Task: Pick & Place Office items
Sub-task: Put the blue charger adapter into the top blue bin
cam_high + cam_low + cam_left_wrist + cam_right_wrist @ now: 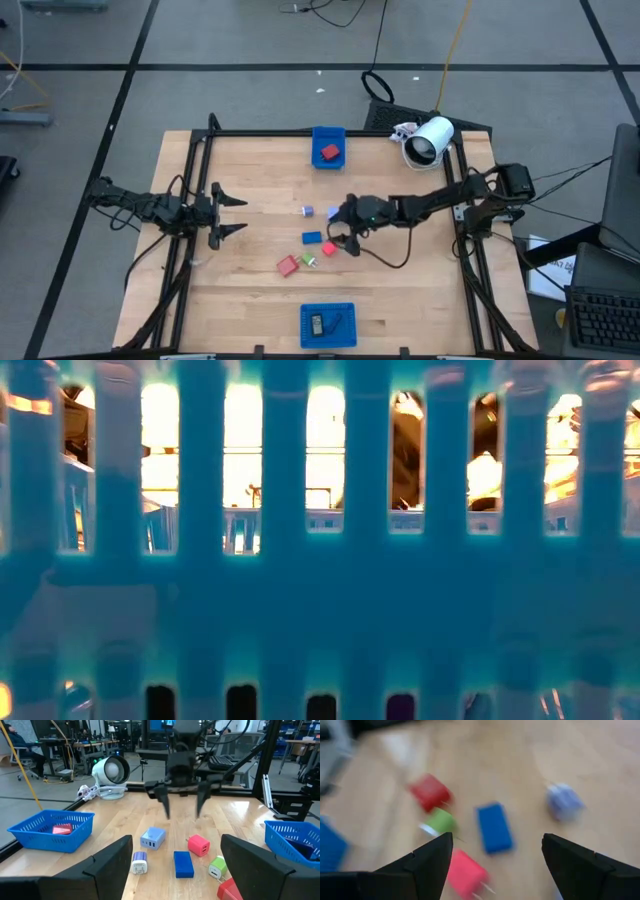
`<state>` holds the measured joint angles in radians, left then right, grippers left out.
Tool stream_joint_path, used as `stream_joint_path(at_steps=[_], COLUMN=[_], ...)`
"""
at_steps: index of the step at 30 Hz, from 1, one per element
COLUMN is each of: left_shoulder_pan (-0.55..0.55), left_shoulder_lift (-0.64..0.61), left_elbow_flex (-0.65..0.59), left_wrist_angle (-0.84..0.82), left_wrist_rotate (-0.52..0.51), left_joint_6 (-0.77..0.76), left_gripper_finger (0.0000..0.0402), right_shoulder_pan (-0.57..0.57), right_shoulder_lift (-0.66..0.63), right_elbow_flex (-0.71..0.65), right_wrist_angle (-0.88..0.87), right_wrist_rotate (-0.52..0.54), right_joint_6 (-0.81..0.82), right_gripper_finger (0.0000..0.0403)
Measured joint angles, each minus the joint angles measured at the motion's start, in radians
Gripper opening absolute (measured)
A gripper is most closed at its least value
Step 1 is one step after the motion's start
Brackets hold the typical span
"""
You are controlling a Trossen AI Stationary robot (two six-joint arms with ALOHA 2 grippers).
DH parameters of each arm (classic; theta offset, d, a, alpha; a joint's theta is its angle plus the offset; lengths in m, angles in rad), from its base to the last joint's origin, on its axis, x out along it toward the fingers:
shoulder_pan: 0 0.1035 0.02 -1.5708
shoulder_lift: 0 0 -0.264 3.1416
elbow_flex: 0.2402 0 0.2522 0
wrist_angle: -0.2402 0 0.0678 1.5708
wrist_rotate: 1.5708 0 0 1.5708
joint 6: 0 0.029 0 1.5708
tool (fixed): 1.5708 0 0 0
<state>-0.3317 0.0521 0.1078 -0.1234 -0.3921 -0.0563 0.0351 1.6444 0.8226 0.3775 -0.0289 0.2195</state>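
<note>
Right gripper (340, 228) is sitting out over the middle of the table with its fingers spread wide and nothing between them, hovering right above the little pile of office items. From where I'm watching on the overhead cam, it's just beside the blue block (313, 238) and the pinkish-red piece (329, 248).

Left gripper (236, 214) is parked on its own side of the table, well apart from the pile, jaws wide too and holding nothing.

Rundown of the loose stuff near the center: a pale blue charger-looking cube (153, 838), a small purple-and-white piece (139, 862) next to it, the blue block, the pink one, a green bit (218, 867) and a red block (288, 265) closest to the near edge. They're all lying flat on the wood, close together but mostly not touching as far as I can tell.

One blue tray (328, 146) at the far edge already has a red piece (330, 153) in it. The other blue tray (328, 326) at the near edge has a dark rectangular piece (317, 324) inside.

White cylindrical device (430, 140) sits at the far right corner. Low cam is basically just staring through blue basket slats, useless.
</note>
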Motion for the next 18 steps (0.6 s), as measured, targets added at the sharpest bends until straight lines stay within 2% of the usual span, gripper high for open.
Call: stream_joint_path(at_steps=[4, 9, 14, 18], left_shoulder_pan=[0.0, 0.0, 0.0, 0.0], left_shoulder_lift=[0.0, 0.0, 0.0, 0.0], left_elbow_flex=[0.0, 0.0, 0.0, 0.0], left_wrist_angle=[0.0, 0.0, 0.0, 0.0], left_wrist_rotate=[0.0, 0.0, 0.0, 0.0], left_joint_6=[0.0, 0.0, 0.0, 0.0], left_gripper_finger=[0.0312, 0.0323, 0.0328, 0.0322], right_shoulder_pan=[-0.001, -0.008, -0.025, -0.042], right_shoulder_lift=[0.0, 0.001, 0.038, 0.104], right_elbow_flex=[-0.066, -0.143, -0.17, -0.17], right_wrist_angle=[0.016, 0.08, 0.176, 0.251], right_wrist_rotate=[0.114, 0.285, 0.286, 0.235], right_joint_6=[-0.011, -0.102, -0.06, -0.05], right_gripper_finger=[0.0292, 0.0297, 0.0323, 0.0348])
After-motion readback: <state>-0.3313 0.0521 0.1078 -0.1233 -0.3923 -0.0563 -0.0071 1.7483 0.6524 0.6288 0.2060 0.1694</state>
